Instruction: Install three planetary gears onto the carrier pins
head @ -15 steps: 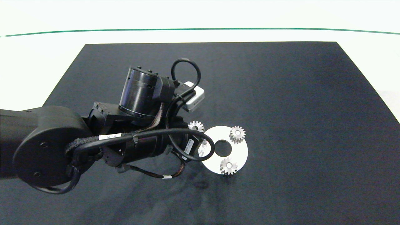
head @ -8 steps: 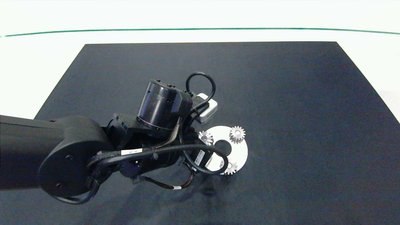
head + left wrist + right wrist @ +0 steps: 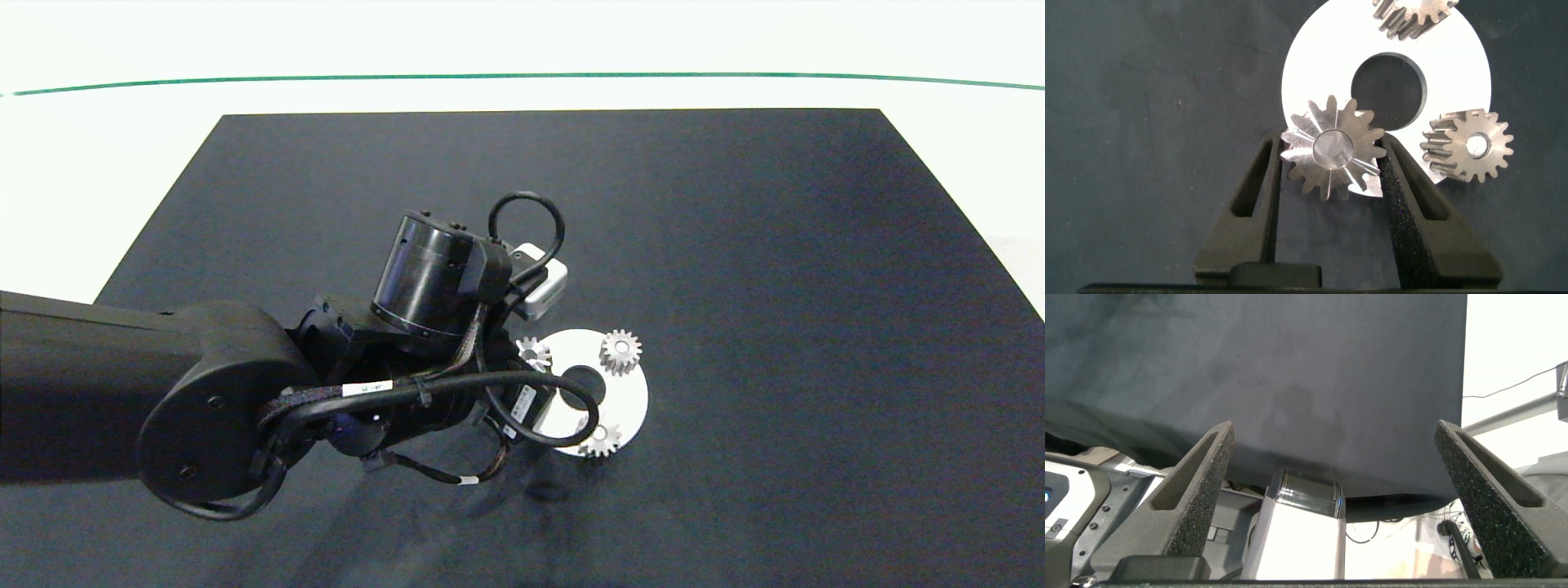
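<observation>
A white disc (image 3: 629, 400) with a large centre hole lies on the black mat. Two silvery planetary gears sit on it, one at the far side (image 3: 620, 351) and one at the near side (image 3: 602, 441); both show in the left wrist view (image 3: 1414, 15) (image 3: 1470, 147). My left gripper (image 3: 1331, 151) is shut on the third gear (image 3: 1331, 155) (image 3: 535, 353), holding it tilted over the disc's (image 3: 1315, 65) left rim. A pale round face shows in this gear's bore. The carrier pins are otherwise hidden by the gears. My right gripper (image 3: 1333, 429) is open, parked off the table.
The black mat (image 3: 775, 245) covers the white table, with a green line (image 3: 522, 77) along the far side. The left arm's wrist and cables (image 3: 424, 286) cover the disc's left part in the head view.
My left arm has moved right with the gear, from just off the disc's left edge to over its left rim. The two seated gears and the disc have not moved.
</observation>
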Available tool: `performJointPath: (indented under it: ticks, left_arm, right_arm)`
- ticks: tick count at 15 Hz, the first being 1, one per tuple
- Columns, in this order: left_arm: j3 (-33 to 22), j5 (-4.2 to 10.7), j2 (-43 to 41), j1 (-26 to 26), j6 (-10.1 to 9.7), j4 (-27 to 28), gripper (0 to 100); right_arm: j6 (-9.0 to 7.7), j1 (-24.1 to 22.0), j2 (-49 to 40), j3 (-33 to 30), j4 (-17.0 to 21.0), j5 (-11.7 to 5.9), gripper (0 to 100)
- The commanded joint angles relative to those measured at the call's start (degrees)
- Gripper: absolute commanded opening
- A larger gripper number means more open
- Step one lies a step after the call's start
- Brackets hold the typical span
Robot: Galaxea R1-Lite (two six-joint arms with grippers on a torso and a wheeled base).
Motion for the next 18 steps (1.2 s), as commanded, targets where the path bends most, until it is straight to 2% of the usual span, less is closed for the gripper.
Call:
performJointPath:
  ticks: [1, 4, 9, 12, 18]
  left_arm:
    - [-0.12, 0.08, 1.23, -0.07, 0.14, -0.61, 0]
    - [-0.03, 0.08, 2.46, -0.07, 0.06, -3.51, 0]
    - [0.32, 0.08, 2.9, 0.19, 0.32, -3.42, 0]
    - [-0.03, 0.08, 2.9, 1.34, 1.2, -3.51, 0]
    - [0.06, 0.08, 2.99, 2.13, 1.29, -3.42, 0]
  right_arm:
    - [-0.13, 0.02, -0.03, 0.02, 0.5, 0.0, 100]
    - [-0.13, 0.1, -0.03, -0.07, 0.59, 0.0, 100]
    - [-0.13, 0.1, -0.03, -0.07, 0.59, 0.0, 100]
    - [-0.13, 0.1, -0.03, -0.07, 0.59, 0.09, 100]
    - [-0.13, 0.1, 0.06, -0.07, 0.59, 0.09, 100]
